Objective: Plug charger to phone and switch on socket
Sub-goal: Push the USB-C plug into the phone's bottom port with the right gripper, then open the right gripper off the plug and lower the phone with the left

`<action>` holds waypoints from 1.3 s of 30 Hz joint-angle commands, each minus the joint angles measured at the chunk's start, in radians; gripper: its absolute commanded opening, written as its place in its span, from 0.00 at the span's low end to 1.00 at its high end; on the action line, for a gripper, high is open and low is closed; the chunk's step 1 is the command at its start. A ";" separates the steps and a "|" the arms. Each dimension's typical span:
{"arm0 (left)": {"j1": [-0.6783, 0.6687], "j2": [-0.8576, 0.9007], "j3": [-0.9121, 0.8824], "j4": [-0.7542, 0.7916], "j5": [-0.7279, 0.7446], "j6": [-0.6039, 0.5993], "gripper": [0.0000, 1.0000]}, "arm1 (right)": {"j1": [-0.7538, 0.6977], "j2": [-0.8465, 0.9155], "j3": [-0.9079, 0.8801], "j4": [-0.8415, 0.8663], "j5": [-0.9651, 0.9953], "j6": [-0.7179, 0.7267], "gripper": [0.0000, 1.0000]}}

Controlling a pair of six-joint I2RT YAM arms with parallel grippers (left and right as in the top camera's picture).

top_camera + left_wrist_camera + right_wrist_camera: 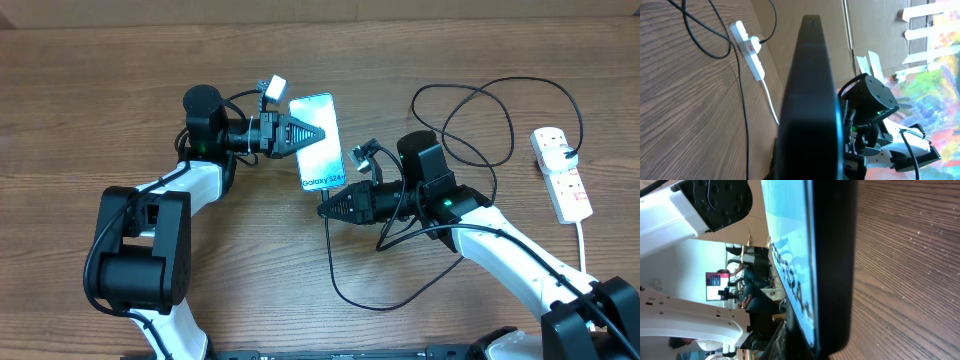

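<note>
The phone (322, 145), with its light blue screen and "Galaxy S24" text, is held flat above the table's middle. My left gripper (308, 132) is shut on its left side; in the left wrist view the phone's dark edge (810, 100) fills the centre. My right gripper (325, 208) is shut just below the phone's bottom end, and the black charger cable (331, 262) runs out of it. The connector tip is hidden. The right wrist view shows the phone (832, 265) edge-on right at the jaws. The cable loops (470, 110) toward the white socket (562, 172) at the right.
A white plug (570, 152) sits in the power strip and its thick white cord (583, 250) runs toward the front edge. The strip (749, 50) and cable (745, 125) also show in the left wrist view. Cardboard panels (875, 25) stand behind the table.
</note>
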 commanded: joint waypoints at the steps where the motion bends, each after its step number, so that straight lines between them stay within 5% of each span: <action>1: -0.021 -0.004 -0.031 0.009 0.101 0.009 0.04 | -0.012 -0.006 0.025 0.014 0.047 -0.010 0.05; 11: 0.060 -0.004 -0.031 0.060 0.062 0.009 0.04 | -0.012 -0.006 0.025 -0.068 0.048 -0.011 0.49; 18: 0.053 -0.004 -0.031 0.027 -0.109 -0.007 0.04 | -0.012 -0.006 0.025 -0.114 0.153 -0.011 0.77; 26: 0.000 -0.004 -0.030 -0.201 -0.367 0.064 0.04 | -0.016 -0.006 0.025 -0.174 0.440 -0.011 0.88; 32: -0.054 -0.004 -0.020 -0.384 -0.566 0.127 0.04 | -0.104 -0.006 0.025 -0.151 0.452 -0.011 0.98; 39: -0.117 -0.004 0.110 -0.687 -0.576 0.299 0.04 | -0.292 -0.007 0.026 -0.157 0.366 -0.011 1.00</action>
